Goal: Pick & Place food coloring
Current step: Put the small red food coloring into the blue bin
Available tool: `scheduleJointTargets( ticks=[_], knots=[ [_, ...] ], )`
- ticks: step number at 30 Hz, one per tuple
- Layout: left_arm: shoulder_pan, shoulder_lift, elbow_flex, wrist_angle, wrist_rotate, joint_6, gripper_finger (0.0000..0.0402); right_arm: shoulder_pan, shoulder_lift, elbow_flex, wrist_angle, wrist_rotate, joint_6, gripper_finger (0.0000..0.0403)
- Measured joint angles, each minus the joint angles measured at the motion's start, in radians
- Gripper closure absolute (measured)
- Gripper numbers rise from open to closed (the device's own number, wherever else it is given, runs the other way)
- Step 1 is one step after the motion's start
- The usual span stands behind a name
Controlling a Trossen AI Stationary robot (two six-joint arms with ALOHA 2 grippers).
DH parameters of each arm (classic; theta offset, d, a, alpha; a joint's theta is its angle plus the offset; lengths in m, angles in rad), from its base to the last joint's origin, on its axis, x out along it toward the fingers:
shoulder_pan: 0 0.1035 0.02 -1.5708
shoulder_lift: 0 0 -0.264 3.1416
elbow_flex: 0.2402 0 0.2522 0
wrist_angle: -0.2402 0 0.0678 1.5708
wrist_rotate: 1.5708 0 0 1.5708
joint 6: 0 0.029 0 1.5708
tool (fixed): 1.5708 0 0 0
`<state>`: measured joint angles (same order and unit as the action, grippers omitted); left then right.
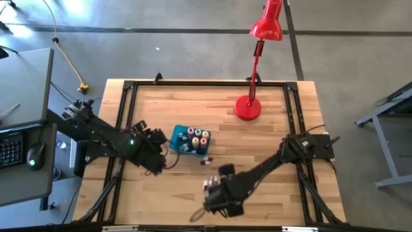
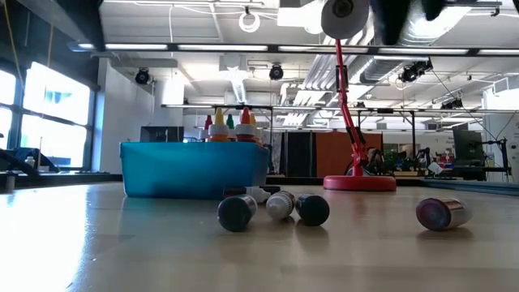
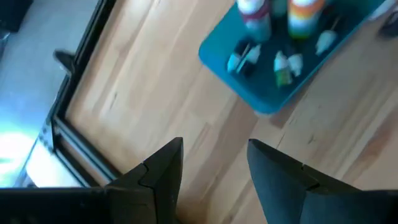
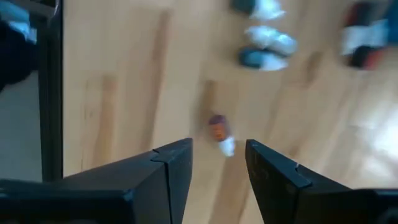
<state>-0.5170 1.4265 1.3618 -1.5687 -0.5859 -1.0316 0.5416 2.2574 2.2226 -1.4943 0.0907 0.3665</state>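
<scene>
The teal tub (image 1: 182, 133) stands mid-table with several food coloring bottles (image 2: 231, 126) upright in it. More bottles lie on their sides on the wood: three together (image 2: 280, 205), one with a red end (image 2: 442, 212) apart from them. My left gripper (image 3: 214, 162) hovers open near the tub's left corner (image 3: 267, 102), nothing between its fingers. My right gripper (image 4: 217, 165) points down, open, above a small red-brown bottle (image 4: 219, 132) lying on the table. In the high view it is near the front edge (image 1: 217, 203).
A red desk lamp (image 1: 248, 106) stands at the far right of the table. A black frame (image 1: 122, 116) runs around the table's edges. Bare wood lies to the left of the tub and along the near edge. More lying bottles (image 4: 264, 53) show beyond my right gripper.
</scene>
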Motion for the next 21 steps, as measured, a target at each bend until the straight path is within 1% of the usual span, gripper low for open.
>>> scheduleJointTargets(
  ticks=[4, 7, 13, 16, 19, 21],
  knots=[
    [-0.071, 0.000, -0.094, 0.007, 0.037, -0.159, 0.0227, 0.039, 0.000, -0.123, 0.067, -0.034, 0.027, 0.0260],
    [-0.115, 0.000, -0.144, 0.064, 0.062, -0.229, 0.0227, 0.046, 0.000, -0.225, 0.073, -0.046, 0.023, 0.0261],
    [-0.175, 0.000, -0.162, 0.186, 0.063, -0.256, 0.0227, 0.027, 0.001, -0.351, 0.121, -0.016, -0.076, 0.0263],
    [-0.181, 0.000, -0.162, 0.225, 0.056, -0.256, 0.0227, 0.011, 0.001, -0.375, 0.134, 0.012, -0.133, 0.0263],
    [-0.177, 0.000, -0.162, 0.228, 0.053, -0.256, 0.0227, -0.001, 0.001, -0.389, 0.129, 0.047, -0.159, 0.0263],
    [-0.177, 0.000, -0.162, 0.228, 0.052, -0.256, 0.0227, -0.006, 0.001, -0.389, 0.139, 0.026, -0.173, 0.0263]
  ],
)
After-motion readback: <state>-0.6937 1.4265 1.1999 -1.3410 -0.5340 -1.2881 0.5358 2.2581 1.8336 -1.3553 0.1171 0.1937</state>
